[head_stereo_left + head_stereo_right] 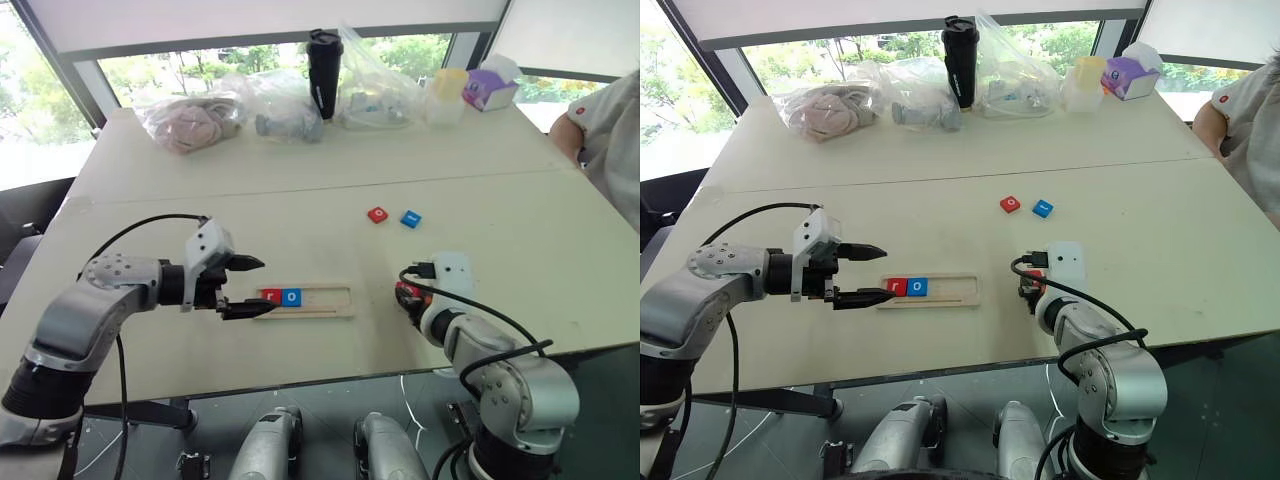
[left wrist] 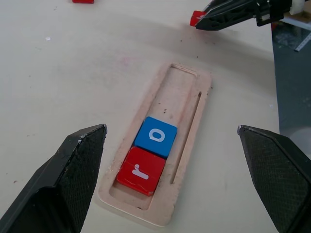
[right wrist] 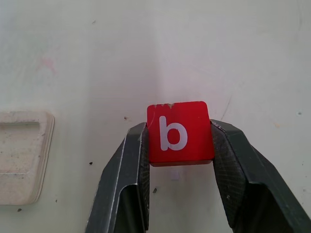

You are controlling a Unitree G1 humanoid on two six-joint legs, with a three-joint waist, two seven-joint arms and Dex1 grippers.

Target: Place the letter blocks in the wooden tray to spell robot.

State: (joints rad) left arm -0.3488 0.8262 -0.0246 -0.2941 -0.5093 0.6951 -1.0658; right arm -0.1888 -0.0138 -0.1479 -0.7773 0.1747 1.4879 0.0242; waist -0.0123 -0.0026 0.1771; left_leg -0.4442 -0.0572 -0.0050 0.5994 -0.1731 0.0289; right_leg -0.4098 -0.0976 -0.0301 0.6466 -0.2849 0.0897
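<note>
Beside the wooden tray [image 1: 310, 299], the right hand [image 3: 180, 141] points downward, clamping the red b block [image 3: 180, 132].

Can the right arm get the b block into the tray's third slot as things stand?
Probably yes: the b block sits between the right claw fingers, and the wooden tray beyond r and o lies bare; the left claw hovers at the far end.

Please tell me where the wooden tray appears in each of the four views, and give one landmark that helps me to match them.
Left eye view: wooden tray at lower centre, just beside the left gripper.
Right eye view: lower centre.
Left wrist view: centre, running away between the open fingers.
Right wrist view: one empty end at the picture's left edge.
Shared landmark: the red b block held in the right gripper.
</note>
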